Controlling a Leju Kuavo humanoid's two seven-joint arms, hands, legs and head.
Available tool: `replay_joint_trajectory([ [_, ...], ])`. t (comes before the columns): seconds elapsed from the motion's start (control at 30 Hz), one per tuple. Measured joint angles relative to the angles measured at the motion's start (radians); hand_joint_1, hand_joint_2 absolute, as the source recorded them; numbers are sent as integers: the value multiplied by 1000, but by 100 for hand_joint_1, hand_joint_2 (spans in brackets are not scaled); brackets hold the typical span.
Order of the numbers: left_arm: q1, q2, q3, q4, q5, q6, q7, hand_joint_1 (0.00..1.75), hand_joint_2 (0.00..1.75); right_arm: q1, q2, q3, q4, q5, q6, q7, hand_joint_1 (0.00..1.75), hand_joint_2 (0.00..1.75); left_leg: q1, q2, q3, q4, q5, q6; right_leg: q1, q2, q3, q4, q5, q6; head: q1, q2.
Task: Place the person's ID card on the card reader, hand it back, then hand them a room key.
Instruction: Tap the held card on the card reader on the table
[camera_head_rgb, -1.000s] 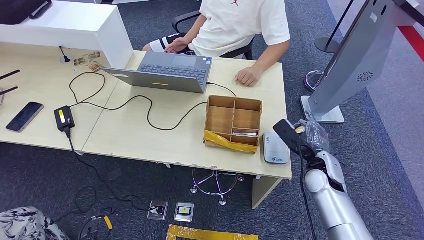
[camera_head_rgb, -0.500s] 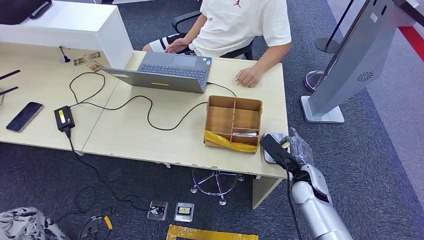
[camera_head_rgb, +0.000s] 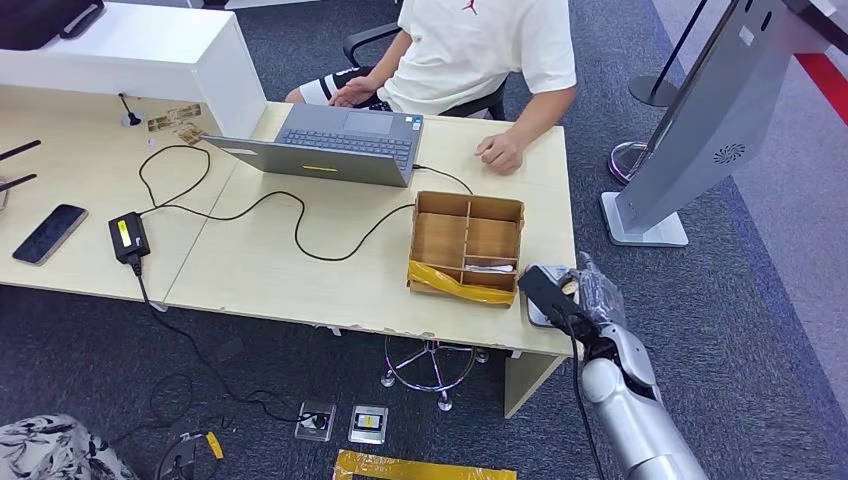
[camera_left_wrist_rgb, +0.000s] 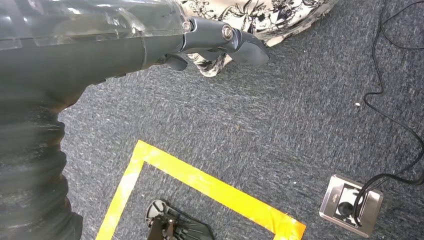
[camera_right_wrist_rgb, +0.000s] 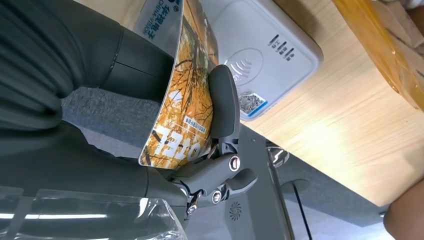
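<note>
My right hand (camera_head_rgb: 572, 296) hovers at the table's front right corner, over the white card reader (camera_head_rgb: 538, 314). It holds a card with an orange tree picture (camera_right_wrist_rgb: 180, 95), pinched under the thumb (camera_right_wrist_rgb: 223, 100) and bowed. The card stands just above the card reader (camera_right_wrist_rgb: 262, 52); I cannot tell if they touch. My left hand (camera_left_wrist_rgb: 150, 35) hangs over the carpet with nothing in it and its fingers stretched out. The person (camera_head_rgb: 480, 50) sits at the far side, one hand (camera_head_rgb: 500, 152) resting on the table.
A divided cardboard box (camera_head_rgb: 467, 245) with yellow tape stands just left of the reader, a pale flat item (camera_head_rgb: 490, 268) in its front compartment. A laptop (camera_head_rgb: 335, 145), a cable and a power brick (camera_head_rgb: 128, 237) lie further left. A grey kiosk stand (camera_head_rgb: 700, 120) rises at the right.
My right hand has come in from beyond the table's right edge, moving left and down until it sits over the card reader. The person's hand has shifted slightly on the table.
</note>
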Motion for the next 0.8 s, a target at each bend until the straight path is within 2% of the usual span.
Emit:
replay_joint_trajectory([
  [0.17, 0, 2, 0, 0, 0, 1, 0, 0, 175, -27, -19, -16, -65, -22, -43, 11, 175, 175, 0, 0, 0, 0, 0, 0, 0, 0, 0, 0, 0, 0, 0, 0],
  [0.43, 1, 2, -7, 1, -6, 5, -1, 0, 175, -144, -81, -126, -386, 0, -66, 41, 175, 175, -1, 2, 0, 1, 0, 0, -1, 2, -1, 0, 1, 1, 0, 0],
  [0.6, -4, 0, -23, 1, -13, 7, -1, 0, 175, -283, -100, -176, -560, 17, -39, 44, 175, 175, -1, 4, 0, 0, 0, 0, -1, 4, -2, 0, 1, 1, 0, 0],
  [0.8, -28, -10, -39, 1, -19, 9, 5, 0, 175, -482, -78, -163, -548, 46, -24, -34, 175, 175, 0, 5, -2, 0, 0, 0, 0, 4, -2, 2, 2, 0, 0, 0],
])
